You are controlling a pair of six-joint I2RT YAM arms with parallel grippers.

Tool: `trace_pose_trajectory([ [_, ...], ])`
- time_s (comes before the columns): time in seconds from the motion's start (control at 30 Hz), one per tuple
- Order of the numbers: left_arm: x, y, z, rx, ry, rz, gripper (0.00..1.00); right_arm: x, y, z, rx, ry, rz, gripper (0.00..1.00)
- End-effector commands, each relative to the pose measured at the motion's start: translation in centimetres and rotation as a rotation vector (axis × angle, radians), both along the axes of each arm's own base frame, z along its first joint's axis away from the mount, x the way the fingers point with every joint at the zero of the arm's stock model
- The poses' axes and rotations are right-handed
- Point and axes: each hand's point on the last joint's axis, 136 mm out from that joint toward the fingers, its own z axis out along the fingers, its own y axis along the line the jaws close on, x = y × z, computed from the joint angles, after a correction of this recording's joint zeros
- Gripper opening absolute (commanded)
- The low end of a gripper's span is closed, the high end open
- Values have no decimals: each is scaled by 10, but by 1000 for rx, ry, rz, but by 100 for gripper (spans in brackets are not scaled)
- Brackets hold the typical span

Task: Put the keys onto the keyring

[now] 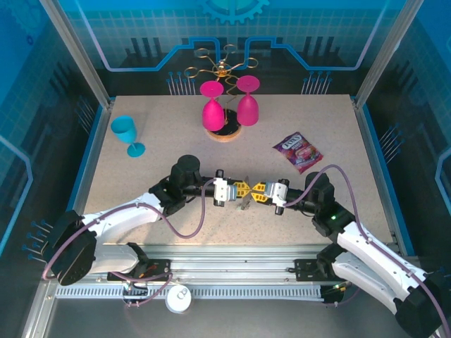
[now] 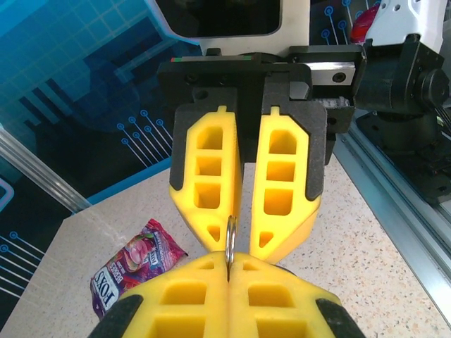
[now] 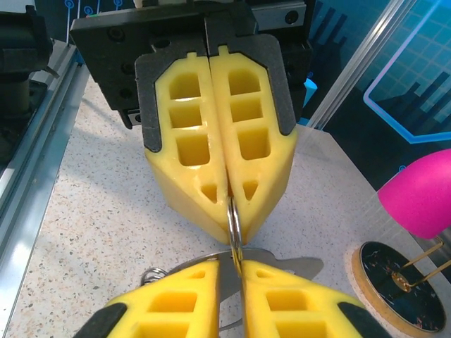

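Keyring point(image 3: 234, 224) edge-on, pinched in the left jaws only

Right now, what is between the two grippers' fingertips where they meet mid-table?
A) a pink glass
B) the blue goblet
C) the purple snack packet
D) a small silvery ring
D: the small silvery ring stands edge-on, pinched by the left gripper from one side while the right gripper is still closing from the other, with both wrist views showing the left fingers closed on it.

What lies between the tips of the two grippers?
A thin metal ring, pinched by the left gripper, with the right gripper not yet closed on it; both wrist views show it.
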Motion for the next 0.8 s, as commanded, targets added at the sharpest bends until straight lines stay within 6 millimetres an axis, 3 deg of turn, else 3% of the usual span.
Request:
trace_pose_trajectory([
  [0.0,-2,0,1,-27,-1,-19,0,-8,6,20,46,-55,47,16],
  [0.23,-1,0,-1,-32,9,-11,0,-5,3,23,55,-71,18,18],
  [0.5,-1,-1,2,-51,16,-13,0,-7,5,24,57,-62,32,0],
  [0.6,2,-1,1,-49,25,0,0,-7,5,25,47,-49,31,0],
  [0.67,8,0,-2,-31,36,38,13,-7,5,25,20,-34,29,0],
  [0.77,18,3,-9,21,52,100,20,-6,3,20,-73,4,18,0],
])
